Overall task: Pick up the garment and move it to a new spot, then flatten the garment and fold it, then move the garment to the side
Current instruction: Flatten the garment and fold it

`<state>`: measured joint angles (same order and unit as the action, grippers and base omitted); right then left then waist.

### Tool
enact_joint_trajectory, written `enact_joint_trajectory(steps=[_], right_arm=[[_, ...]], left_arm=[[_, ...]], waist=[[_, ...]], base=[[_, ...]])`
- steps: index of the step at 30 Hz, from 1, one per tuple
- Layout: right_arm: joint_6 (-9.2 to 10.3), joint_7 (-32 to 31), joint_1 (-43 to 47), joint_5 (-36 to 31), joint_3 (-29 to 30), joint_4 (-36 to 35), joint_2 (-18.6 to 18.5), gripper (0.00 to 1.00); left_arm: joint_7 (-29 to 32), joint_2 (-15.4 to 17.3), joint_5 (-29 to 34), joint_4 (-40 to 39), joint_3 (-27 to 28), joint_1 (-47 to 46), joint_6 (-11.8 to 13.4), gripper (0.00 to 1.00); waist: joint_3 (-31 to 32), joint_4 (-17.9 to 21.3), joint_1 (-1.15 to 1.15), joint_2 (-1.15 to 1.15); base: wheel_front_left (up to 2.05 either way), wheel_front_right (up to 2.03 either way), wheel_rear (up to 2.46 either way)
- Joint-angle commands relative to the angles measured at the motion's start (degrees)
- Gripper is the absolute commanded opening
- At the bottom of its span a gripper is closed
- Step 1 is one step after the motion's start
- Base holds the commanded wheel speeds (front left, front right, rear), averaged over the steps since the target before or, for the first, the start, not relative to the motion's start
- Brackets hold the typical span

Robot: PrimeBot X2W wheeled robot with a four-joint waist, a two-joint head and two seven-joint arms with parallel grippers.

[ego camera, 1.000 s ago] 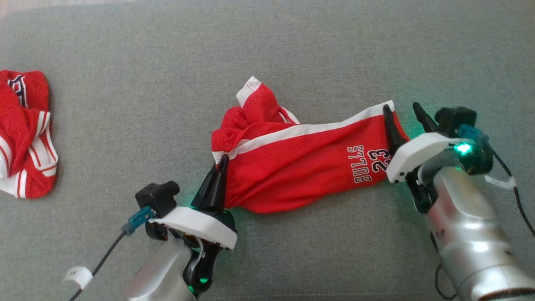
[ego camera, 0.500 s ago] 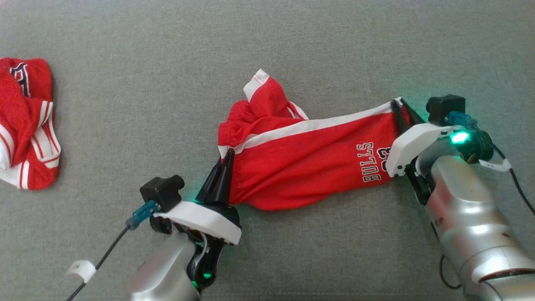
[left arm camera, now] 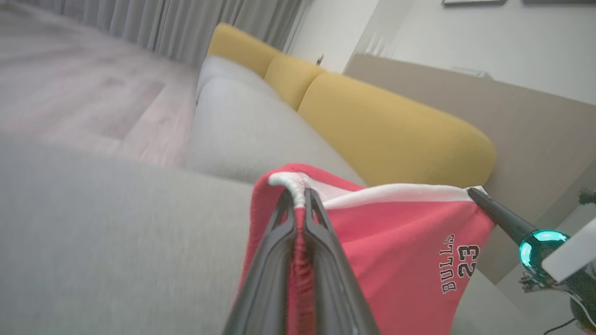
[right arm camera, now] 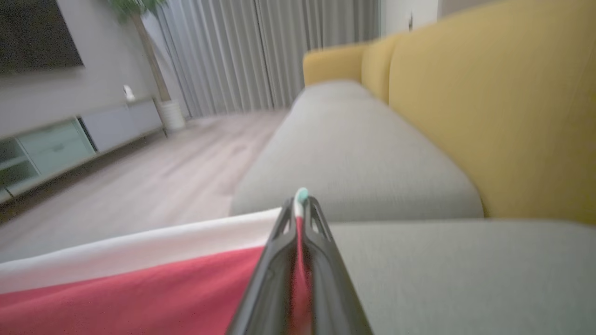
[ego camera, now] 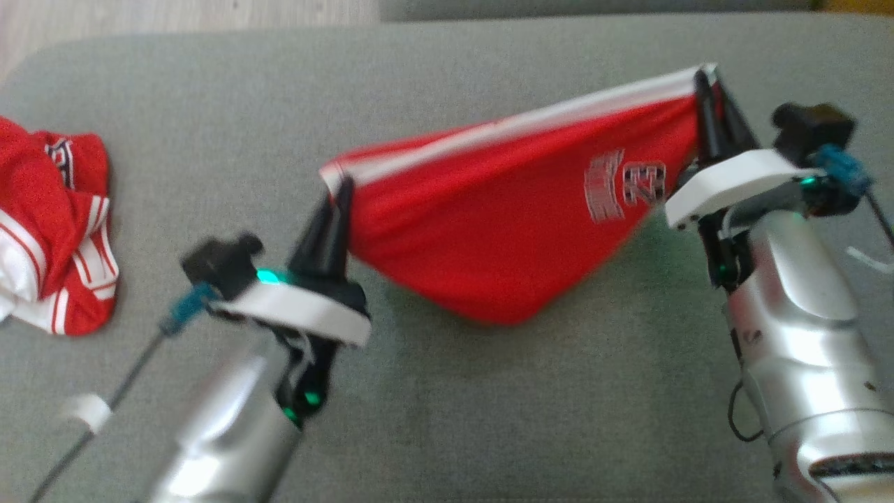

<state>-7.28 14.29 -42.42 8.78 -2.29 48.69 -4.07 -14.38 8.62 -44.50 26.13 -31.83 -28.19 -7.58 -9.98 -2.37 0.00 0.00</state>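
The garment is a pair of red shorts with a white side stripe and "BULLS 23" print, hanging stretched in the air above the grey cushion. My left gripper is shut on its left corner, which shows pinched between the fingers in the left wrist view. At the far right, higher up, my right gripper is shut on the white-edged corner. The cloth sags in a point between them. In the left wrist view the shorts and my right gripper's finger also show.
Another red and white garment lies crumpled at the cushion's left edge. A yellow sofa backrest runs behind the grey seat cushions. Wooden floor lies beyond the cushion.
Both grippers have lifted the shorts off the cushion and pulled them taut, the right one rising higher. The right gripper went from open to shut on the hem. The head camera has shifted.
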Motion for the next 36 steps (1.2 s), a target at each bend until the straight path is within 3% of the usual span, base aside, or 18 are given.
enact_joint_trajectory(steps=[1, 8, 15, 22, 28, 32, 36], right_arm=[[-0.21, 0.7, 0.7, 0.8, -0.6, -3.4, 0.9, 0.00], [-0.21, 0.7, 1.8, 6.4, -0.6, -18.0, -0.2, 0.00], [-0.21, -0.4, -1.4, 10.0, -3.1, -24.5, -3.6, 0.00], [-0.21, -2.5, -6.8, 9.0, -5.0, -23.9, -5.4, 0.00], [-0.21, -0.7, -14.1, 6.0, -7.4, -20.3, -5.6, 0.00], [-0.21, 0.6, -21.1, 3.1, -5.9, -18.2, -5.4, 0.00], [-0.21, 0.7, -25.1, 0.6, -3.2, -22.9, -4.6, 0.00]], left_arm=[[-0.6, 2.0, 0.5, -2.6, 2.3, -4.2, 0.1, 0.00], [-0.6, 8.0, 0.5, -4.7, 1.9, -12.9, 0.1, 0.00], [3.4, 10.6, -1.0, -5.1, 2.4, -18.4, 0.6, 0.00], [5.7, 9.9, -1.2, -3.3, 2.9, -23.1, 2.3, 0.00], [3.9, 8.2, 0.9, 1.2, 2.7, -29.5, 2.7, 0.00], [0.4, 6.9, 4.1, 4.9, 4.0, -36.8, 2.8, 0.00], [-0.6, 5.2, 6.6, 5.1, 8.5, -41.6, 2.9, 0.00]], waist=[[2.9, 0.9, 0.00, 0.00], [9.3, 2.7, 0.00, 0.00], [10.2, 3.7, 0.00, 0.00], [4.6, 3.8, 0.00, 0.00], [-1.8, 4.2, 0.00, 0.00], [-5.4, 4.6, 0.00, 0.00], [-7.0, 4.8, 0.00, 0.00]], base=[[0.00, 0.00, 0.00], [0.00, 0.00, 0.00], [0.00, 0.00, 0.00], [0.00, 0.00, 0.00], [0.00, 0.00, 0.00], [0.00, 0.00, 0.00], [0.00, 0.00, 0.00]])
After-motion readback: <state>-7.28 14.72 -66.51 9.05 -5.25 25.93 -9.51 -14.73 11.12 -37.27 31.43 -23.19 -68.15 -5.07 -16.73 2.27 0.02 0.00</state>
